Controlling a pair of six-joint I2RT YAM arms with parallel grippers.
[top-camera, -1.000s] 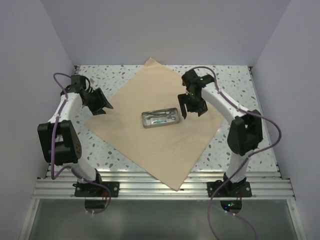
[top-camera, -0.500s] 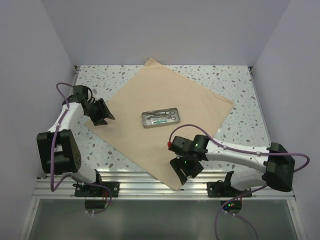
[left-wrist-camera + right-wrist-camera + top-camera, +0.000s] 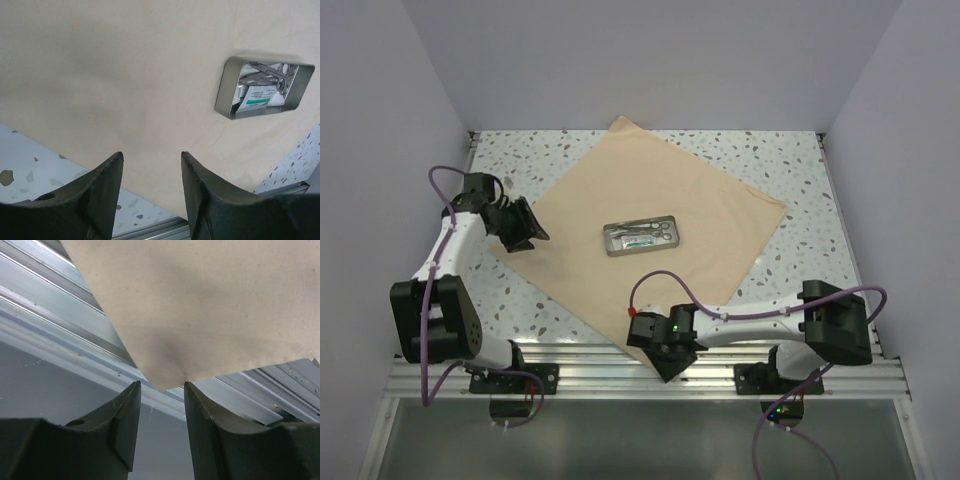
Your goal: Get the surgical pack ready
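Both agape: left end effector [image 3: 151, 157] at surgical pack [image 3: 110, 75] edge, right end effector [image 3: 161, 386] astride near corner.

Robot lab cell — plain walls [image 3: 620, 60], speckled table [image 3: 790, 160], aluminium rails [image 3: 610, 377].

Your right arm has moved.
You swung the right gripper [image 3: 161, 387] from beside the tray [image 3: 640, 238] to the near corner of the surgical pack [image 3: 650, 190], jaws narrowed astride its tip.
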